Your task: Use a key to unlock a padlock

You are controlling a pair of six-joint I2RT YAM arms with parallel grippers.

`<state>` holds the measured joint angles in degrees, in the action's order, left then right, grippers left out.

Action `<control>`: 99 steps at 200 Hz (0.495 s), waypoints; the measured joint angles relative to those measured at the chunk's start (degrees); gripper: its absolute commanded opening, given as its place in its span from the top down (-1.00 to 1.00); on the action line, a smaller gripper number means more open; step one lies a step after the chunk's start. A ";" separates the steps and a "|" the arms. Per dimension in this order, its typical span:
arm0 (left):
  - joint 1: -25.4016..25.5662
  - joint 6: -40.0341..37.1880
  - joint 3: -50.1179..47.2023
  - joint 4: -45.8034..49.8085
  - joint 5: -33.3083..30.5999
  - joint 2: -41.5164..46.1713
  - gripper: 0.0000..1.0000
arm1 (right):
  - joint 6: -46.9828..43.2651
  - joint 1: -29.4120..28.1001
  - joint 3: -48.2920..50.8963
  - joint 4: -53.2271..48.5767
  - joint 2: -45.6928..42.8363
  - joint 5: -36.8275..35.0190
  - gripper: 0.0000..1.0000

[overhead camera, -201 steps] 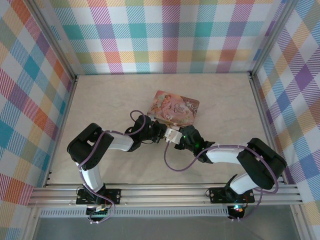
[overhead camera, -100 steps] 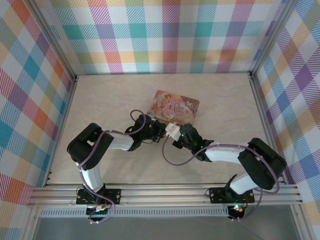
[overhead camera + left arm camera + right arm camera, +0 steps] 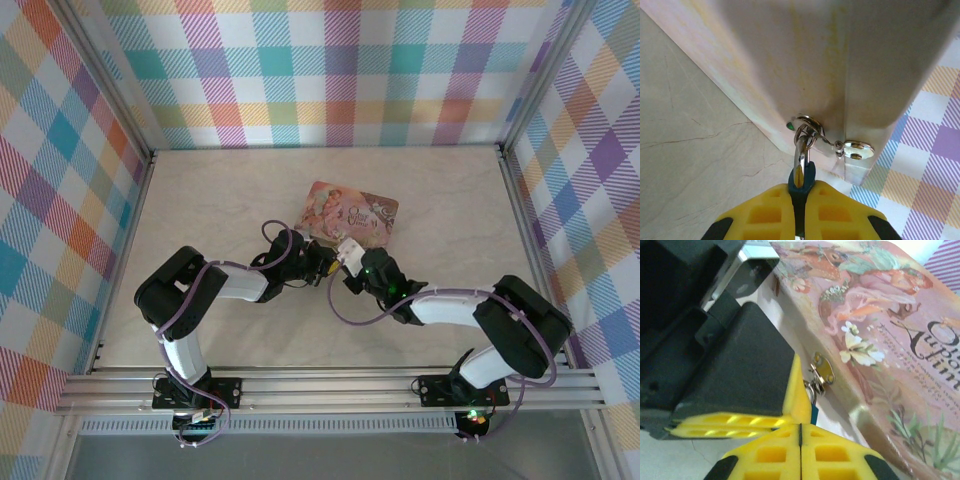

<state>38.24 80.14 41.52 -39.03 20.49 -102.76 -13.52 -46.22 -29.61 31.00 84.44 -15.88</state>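
Left wrist: my left pincer [image 3: 801, 200] clamps the blue padlock [image 3: 802, 177], long axis straight ahead, shackle hooked in the hasp [image 3: 807, 125] of the tin [image 3: 790, 60] | Right wrist: printed lid [image 3: 890, 315]; my right pincer [image 3: 800, 437] pressed closed alongside

I am looking down on a pale, marble-patterned table top [image 3: 200, 200] with thin darker veins running across it. Three walls close it in, a back wall [image 3: 330, 70], a left wall [image 3: 50, 200] and a right wall [image 3: 590, 180], all covered in a pastel plaid of pink, teal, yellow, orange and purple on white. Silver metal posts [image 3: 110, 90] stand at the back corners, and ribbed aluminium rails [image 3: 320, 385] run along the near edge. The light is soft and even. Below the rails I think there is a grey floor [image 3: 350, 455], but that strip is too blurred to be sure.
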 measured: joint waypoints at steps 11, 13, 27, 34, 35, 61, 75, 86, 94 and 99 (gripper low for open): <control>0.00 0.00 0.00 0.02 -0.02 0.02 1.00 | -1.79 0.00 1.18 0.07 -1.29 0.00 0.49; 0.00 0.00 0.00 0.04 0.00 0.04 1.00 | -1.79 0.00 1.36 0.04 -1.51 0.02 0.48; 0.00 0.00 0.00 0.13 -0.02 0.15 1.00 | -3.72 0.02 2.95 0.22 -4.13 0.48 0.37; 0.00 0.00 0.00 0.15 -0.02 0.20 1.00 | -4.72 0.02 3.37 0.20 -5.31 0.96 0.33; 0.00 0.00 0.00 0.15 -0.02 0.20 1.00 | -4.85 0.02 3.39 0.17 -5.40 1.01 0.33; 0.00 0.00 0.00 0.39 -0.02 0.37 1.00 | -9.70 -0.02 3.10 -0.83 -7.69 2.86 0.24; 0.00 0.00 0.00 0.83 -0.02 0.59 1.00 | -13.33 -0.28 2.60 -2.32 -7.78 2.86 0.19; 0.02 0.00 0.00 1.20 -0.02 0.72 1.00 | -16.72 -0.42 2.54 -3.37 -7.78 2.75 0.10; 0.04 0.00 0.00 1.27 -0.02 0.74 1.00 | -19.04 -0.50 2.54 -4.15 -7.78 2.40 0.09; 0.04 0.00 0.00 1.31 -0.02 0.76 1.00 | -20.52 -0.55 2.56 -4.59 -7.78 2.23 0.09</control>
<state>38.28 80.14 41.52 -37.71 20.47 -102.00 -34.04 -46.76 -27.05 26.41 76.66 -13.65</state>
